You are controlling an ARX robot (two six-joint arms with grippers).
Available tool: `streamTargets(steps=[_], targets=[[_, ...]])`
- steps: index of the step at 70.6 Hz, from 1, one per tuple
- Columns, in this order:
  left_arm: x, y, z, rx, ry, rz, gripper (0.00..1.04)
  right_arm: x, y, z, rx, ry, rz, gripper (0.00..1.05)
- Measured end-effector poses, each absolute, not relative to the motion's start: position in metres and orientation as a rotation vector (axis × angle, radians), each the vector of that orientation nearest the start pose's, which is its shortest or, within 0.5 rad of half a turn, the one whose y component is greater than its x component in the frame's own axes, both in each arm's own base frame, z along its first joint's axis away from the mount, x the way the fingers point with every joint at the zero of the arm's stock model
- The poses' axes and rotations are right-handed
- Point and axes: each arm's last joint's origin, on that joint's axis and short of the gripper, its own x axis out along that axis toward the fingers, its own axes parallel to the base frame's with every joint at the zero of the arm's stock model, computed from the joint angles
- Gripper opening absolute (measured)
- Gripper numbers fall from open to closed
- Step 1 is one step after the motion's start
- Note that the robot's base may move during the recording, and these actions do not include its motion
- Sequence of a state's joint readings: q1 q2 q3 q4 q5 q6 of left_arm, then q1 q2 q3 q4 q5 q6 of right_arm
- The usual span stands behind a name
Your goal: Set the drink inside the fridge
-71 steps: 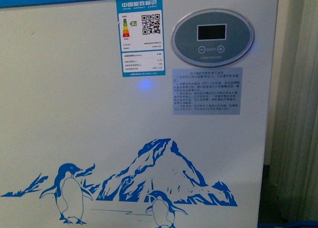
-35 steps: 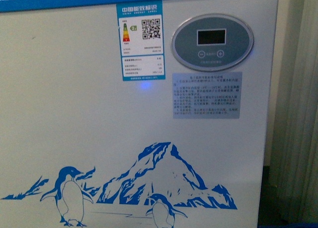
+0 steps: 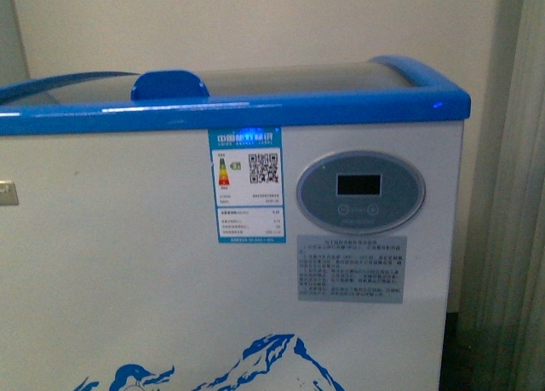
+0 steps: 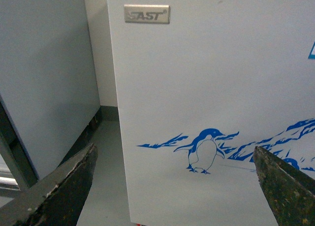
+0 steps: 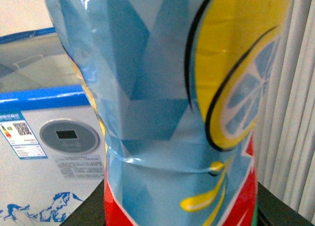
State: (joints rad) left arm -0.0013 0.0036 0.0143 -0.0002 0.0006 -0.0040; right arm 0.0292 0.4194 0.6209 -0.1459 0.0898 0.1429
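The right gripper (image 5: 181, 209) is pinching the drink (image 5: 162, 88), a bottle with a blue, yellow and red label, and its dark fingers are showing on either side of it. The drink is hanging outside the fridge (image 3: 153, 280), near the front end with the oval display (image 3: 360, 191). The left gripper (image 4: 173, 149) is standing spread, facing the penguin decal (image 4: 204, 157) beside a grey cabinet (image 4: 44, 78).
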Motion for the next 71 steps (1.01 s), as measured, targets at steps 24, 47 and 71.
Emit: streamTargets(steps=[24,47,71], targets=[[0.097,0.0,0.168,-0.004,-0.01,-0.002,0.97,0.103,0.0,0.324,0.146,-0.06,-0.056,0.42],[0.097,0.0,0.168,-0.004,-0.011,-0.002,0.97,0.103,0.0,0.324,0.146,-0.061,-0.056,0.42],[0.159,-0.015,0.192,-0.222,0.167,-0.111,0.97,0.103,0.0,0.324,0.147,-0.061,-0.056,0.42]])
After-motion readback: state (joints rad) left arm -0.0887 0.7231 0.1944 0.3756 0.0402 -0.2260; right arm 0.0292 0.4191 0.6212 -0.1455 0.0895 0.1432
